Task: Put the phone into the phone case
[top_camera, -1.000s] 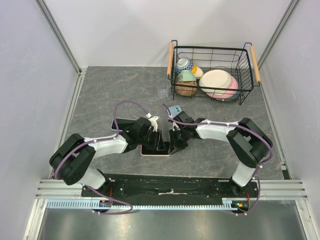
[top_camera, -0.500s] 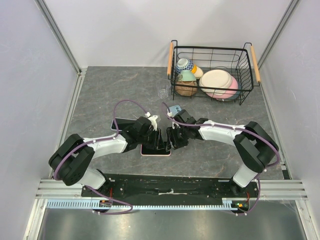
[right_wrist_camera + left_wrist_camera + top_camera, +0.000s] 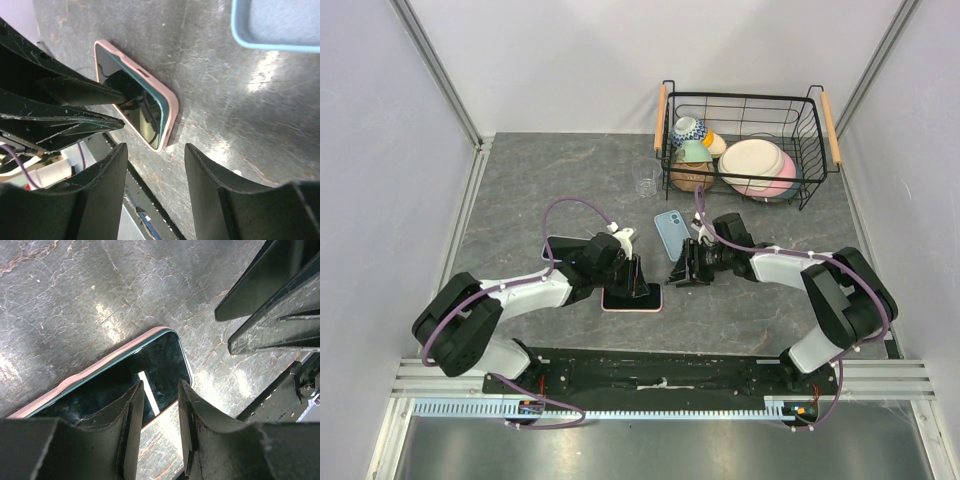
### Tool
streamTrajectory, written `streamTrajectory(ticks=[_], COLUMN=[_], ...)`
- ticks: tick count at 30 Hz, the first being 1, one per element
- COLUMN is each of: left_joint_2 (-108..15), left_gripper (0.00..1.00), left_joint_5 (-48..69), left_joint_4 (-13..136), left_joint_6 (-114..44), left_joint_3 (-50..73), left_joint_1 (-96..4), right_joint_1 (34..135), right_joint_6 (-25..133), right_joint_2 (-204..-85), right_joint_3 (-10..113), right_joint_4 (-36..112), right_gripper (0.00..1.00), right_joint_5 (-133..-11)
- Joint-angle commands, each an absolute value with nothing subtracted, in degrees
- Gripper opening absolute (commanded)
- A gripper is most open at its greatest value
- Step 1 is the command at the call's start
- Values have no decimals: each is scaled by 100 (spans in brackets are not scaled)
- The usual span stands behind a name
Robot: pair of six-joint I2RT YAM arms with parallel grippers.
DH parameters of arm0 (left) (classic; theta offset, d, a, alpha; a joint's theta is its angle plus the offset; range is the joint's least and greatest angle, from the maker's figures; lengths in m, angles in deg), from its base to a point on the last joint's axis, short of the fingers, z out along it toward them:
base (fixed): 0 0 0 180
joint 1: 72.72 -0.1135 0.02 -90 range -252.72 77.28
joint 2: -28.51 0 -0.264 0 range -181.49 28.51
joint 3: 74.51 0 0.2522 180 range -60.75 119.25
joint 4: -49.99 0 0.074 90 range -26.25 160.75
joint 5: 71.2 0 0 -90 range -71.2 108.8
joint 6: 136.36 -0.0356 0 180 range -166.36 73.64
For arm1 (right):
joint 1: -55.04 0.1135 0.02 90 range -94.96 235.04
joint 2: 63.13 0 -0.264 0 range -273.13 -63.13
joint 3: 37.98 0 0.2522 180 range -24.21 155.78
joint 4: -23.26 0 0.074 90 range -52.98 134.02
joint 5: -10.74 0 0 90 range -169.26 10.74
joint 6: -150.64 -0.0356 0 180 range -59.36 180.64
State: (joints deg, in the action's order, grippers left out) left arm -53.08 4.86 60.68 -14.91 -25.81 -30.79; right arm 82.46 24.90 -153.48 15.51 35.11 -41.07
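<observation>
The phone [image 3: 620, 297], black screen up with a teal edge, lies inside the pink phone case [image 3: 632, 309] on the table near the front. It also shows in the left wrist view [image 3: 125, 377] and the right wrist view [image 3: 145, 107], with the pink rim [image 3: 172, 107] around it. My left gripper [image 3: 642, 284] hovers at the phone's right end, its fingers a narrow gap apart [image 3: 160, 390] with nothing between them. My right gripper [image 3: 678, 275] is open and empty [image 3: 155, 150], just right of the phone and apart from it.
A light blue phone case [image 3: 670, 230] lies flat behind the right gripper and shows in the right wrist view [image 3: 280, 25]. A dark flat item [image 3: 558, 245] lies partly under the left arm. A wire basket [image 3: 745, 98] of bowls and plates stands back right. A small clear object [image 3: 647, 186] sits beside it.
My right gripper has drawn back to the right, away from the phone, uncovering the light blue case. The left gripper stays over the phone's right end.
</observation>
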Motion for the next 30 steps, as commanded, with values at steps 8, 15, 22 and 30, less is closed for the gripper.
streamTrajectory(ticks=[8, 15, 22, 30], left_joint_2=[-5226, -5385, -5534, -5587], left_gripper=[41, 36, 32, 21], left_joint_5=[500, 368, 289, 157], left_joint_4=[5927, 5857, 5839, 5883], left_joint_6=[-1454, -1436, -1454, -1445], left_joint_3=[-2533, -2445, -2375, -2296], left_joint_1=[-3053, -3053, -3053, -3053], right_joint_1=[8264, 8264, 8299, 8378], right_joint_6=[2320, 2294, 2048, 1924], right_joint_2=[-15945, -16411, -16605, -16904], right_joint_3=[1578, 1621, 1604, 1551], right_joint_4=[2402, 2138, 1718, 1408], right_gripper=[46, 41, 38, 33], right_joint_5=[-3356, -3487, -3435, -3505])
